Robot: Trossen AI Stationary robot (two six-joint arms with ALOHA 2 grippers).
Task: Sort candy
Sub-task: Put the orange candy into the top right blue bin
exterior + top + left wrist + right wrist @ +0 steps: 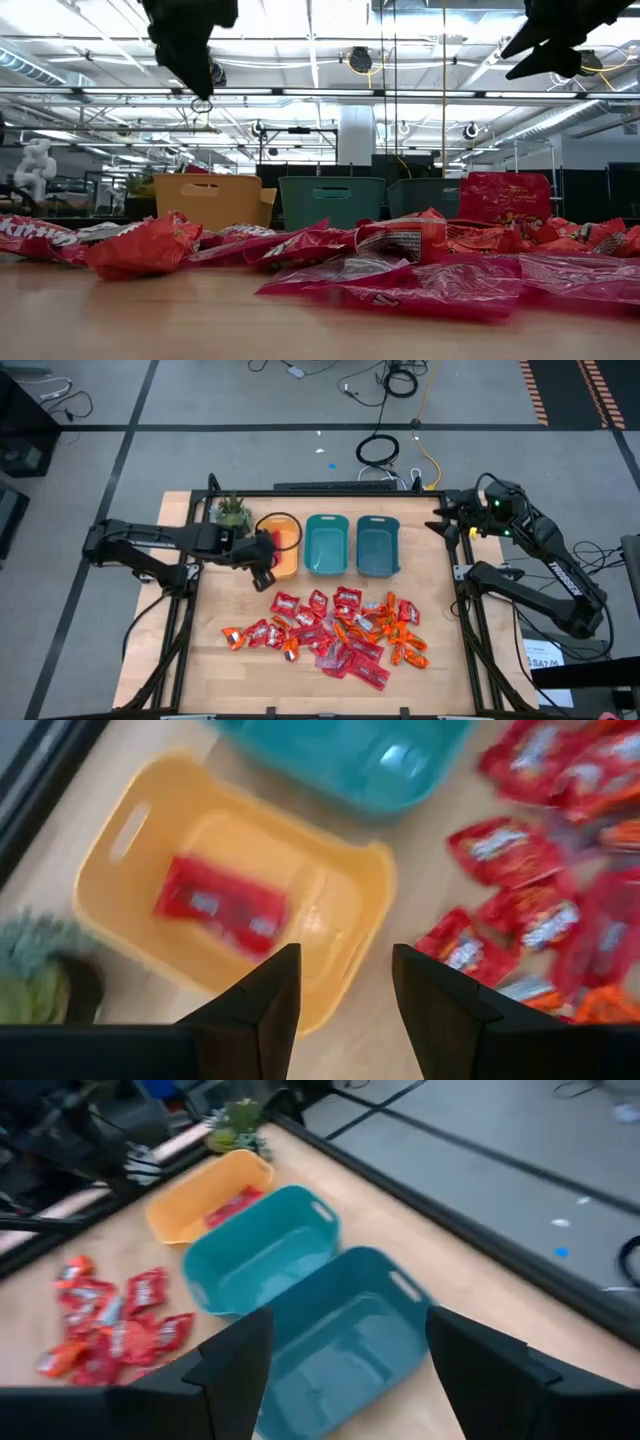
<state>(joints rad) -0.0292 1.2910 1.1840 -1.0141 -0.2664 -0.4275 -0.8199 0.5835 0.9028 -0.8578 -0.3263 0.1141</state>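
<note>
Candy [420, 275] pile (near front edge)

1. High view: overhead, slanted down, far; whole table [180, 660], both arms, floor around.
2. Low view: table-top height, level, very close to candy [420, 260]; bins behind it, room beyond.
3. Left wrist view: steeply down, close over yellow bin [330, 920]; candy beside it.
4. Right wrist view: slanted down from the teal bins' [300, 1280] end; yellow bin farther.
5. Shared: all four see yellow bin, teal bin, candy.
</note>
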